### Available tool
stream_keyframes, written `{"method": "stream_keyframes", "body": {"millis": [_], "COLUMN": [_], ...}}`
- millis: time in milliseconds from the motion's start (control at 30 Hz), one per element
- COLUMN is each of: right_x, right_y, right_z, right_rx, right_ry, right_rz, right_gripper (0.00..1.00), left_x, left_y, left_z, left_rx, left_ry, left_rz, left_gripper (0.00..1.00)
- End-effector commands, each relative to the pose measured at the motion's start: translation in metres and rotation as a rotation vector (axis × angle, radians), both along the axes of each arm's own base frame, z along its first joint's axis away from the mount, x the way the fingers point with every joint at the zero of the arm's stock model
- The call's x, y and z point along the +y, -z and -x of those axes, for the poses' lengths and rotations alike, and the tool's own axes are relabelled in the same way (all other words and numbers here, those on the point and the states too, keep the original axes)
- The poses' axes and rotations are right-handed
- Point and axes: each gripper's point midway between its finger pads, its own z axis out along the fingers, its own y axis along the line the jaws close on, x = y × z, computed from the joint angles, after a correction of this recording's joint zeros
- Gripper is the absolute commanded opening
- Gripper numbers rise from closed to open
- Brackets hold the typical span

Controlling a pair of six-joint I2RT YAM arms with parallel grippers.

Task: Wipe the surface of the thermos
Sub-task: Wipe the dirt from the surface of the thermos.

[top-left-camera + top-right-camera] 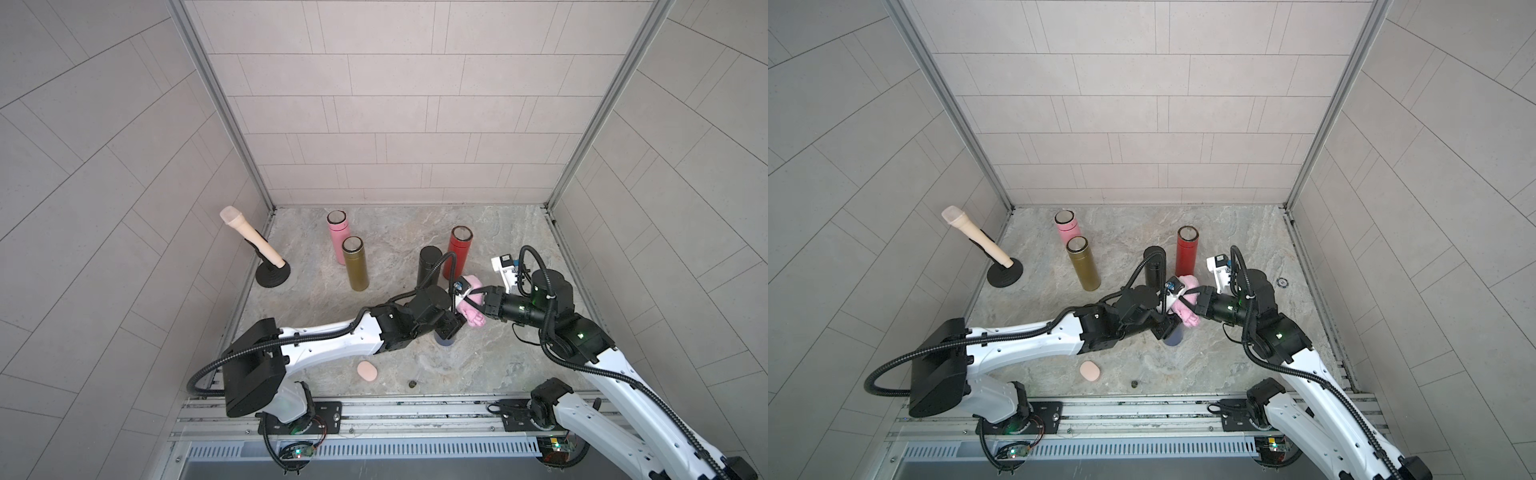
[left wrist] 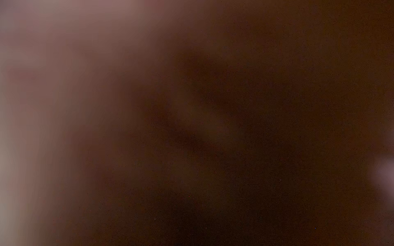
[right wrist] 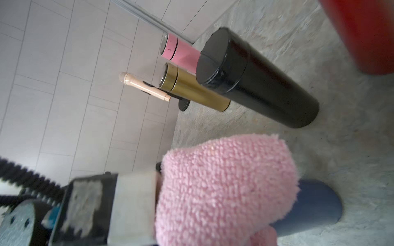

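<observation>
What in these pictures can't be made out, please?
- Left wrist view: wholly blurred brown-pink, nothing recognisable.
- blue thermos: in both top views, mostly hidden by the left pincer and pink cloth.
- red thermos: cut off by the right wrist view's edge.
- dark speck: in both top views, too small to identify.

Marbled tabletop (image 1: 395, 245) bears pink thermos (image 1: 338, 239), gold thermos (image 1: 357, 268), black thermos (image 1: 428, 266), red thermos (image 1: 456, 255), navy thermos (image 1: 445, 341), microphone stand (image 1: 272, 277) and peach pad (image 1: 367, 370)
</observation>
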Motion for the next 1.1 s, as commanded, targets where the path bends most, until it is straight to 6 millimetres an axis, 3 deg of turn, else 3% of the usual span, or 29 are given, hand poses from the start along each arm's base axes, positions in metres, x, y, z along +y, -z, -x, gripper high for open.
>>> {"method": "stream_keyframes", "body": {"millis": [0, 133, 200, 433, 567, 633, 733, 933, 1067], "right_x": [-0.03, -0.048, -0.061, -0.071, -0.061, -0.051, -0.036, -0.034, -0.033], "right_y": [-0.001, 0.007, 0.026, 0.111, 0.13, 0.129, 0.112, 0.066, 0.04], "right_z": [-0.025, -0.02, -0.009, 0.025, 0.029, 0.029, 0.027, 0.025, 0.023], "right_rx": [-0.09, -0.112, -0.084, 0.037, 0.015, 0.012, -0.027, -0.152, -0.196], "right_ry": [0.176, 0.241, 0.272, 0.271, 0.267, 0.241, 0.195, 0.172, 0.172], "right_rz": [0.159, 0.211, 0.265, 0.253, 0.105, 0.01, -0.147, -0.19, -0.212], "right_gripper": [0.0, 0.0, 0.0, 0.0, 0.0, 0.0, 0.0, 0.0, 0.0], "left_x": [-0.008, -0.001, 0.008, 0.054, 0.092, 0.098, 0.098, 0.071, 0.057], "left_y": [-0.007, -0.016, -0.03, -0.117, -0.146, -0.156, -0.165, -0.168, -0.152], "left_z": [0.01, 0.007, 0.002, -0.011, -0.017, -0.017, -0.019, -0.02, -0.022], "left_rx": [0.011, 0.042, 0.062, 0.134, 0.178, 0.21, 0.231, 0.273, 0.303], "left_ry": [0.046, -0.017, -0.093, -0.377, -0.555, -0.578, -0.586, -0.521, -0.523], "left_rz": [0.028, 0.071, 0.106, 0.318, 0.5, 0.643, 0.787, 0.855, 0.811], "left_gripper": [0.0, 0.0, 0.0, 0.0, 0.0, 0.0, 0.0, 0.0, 0.0]}}
